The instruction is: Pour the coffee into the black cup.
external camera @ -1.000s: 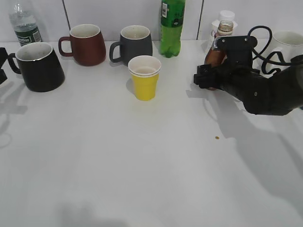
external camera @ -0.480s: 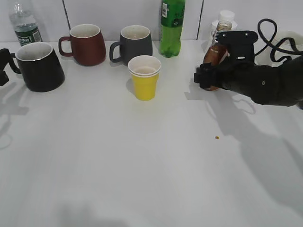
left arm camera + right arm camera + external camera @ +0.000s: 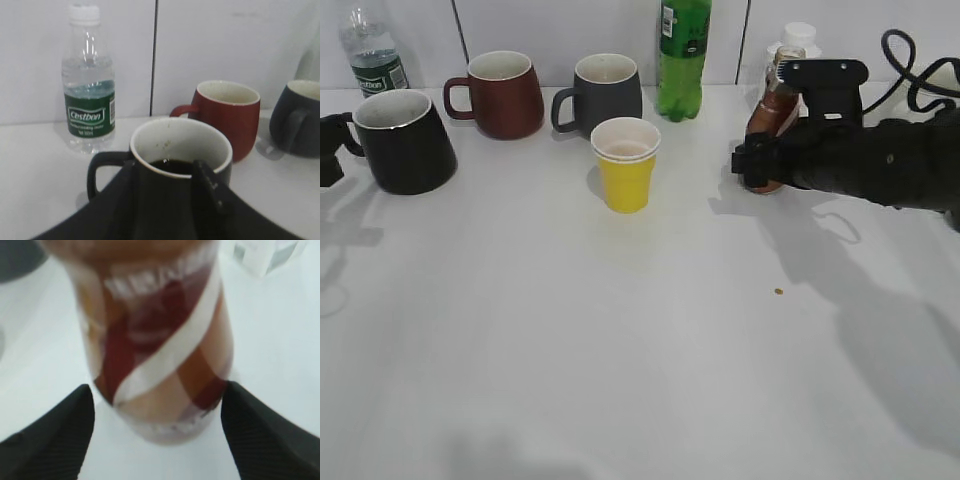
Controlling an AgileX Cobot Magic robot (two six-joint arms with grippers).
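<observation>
The task is at its closing stage: the coffee bottle (image 3: pixel 772 118) stands upright on the worktop (image 3: pixel 640 330) at the back right, apparently uncapped, just in front of a white-capped container (image 3: pixel 798 36), and coffee seems to have been poured from it already. The right pincer (image 3: pixel 752 165) is set around the bottle's lower body with its fingers spread wide; in the right wrist view the two dark fingertips (image 3: pixel 50 435) flank the brown label with a gap on either side, so the pincer is released and the bottle is no longer gripped. The black cup (image 3: pixel 402 140) sits far across the worktop at the back left, well apart from the bottle, beside a maroon mug (image 3: pixel 502 94), with a water bottle (image 3: pixel 372 50) behind it. The left pincer (image 3: pixel 170 175) is part-open off to the left beside the black cup, not holding it; a dark patch shows at the bottom of the white interior, though I cannot tell whether it is liquid or shadow. Between the two stand a dark grey mug (image 3: pixel 605 92), a yellow paper cup (image 3: pixel 625 165) and a green bottle (image 3: pixel 684 55). Still left: only drawing both pincers back from the bottle and the cup.
</observation>
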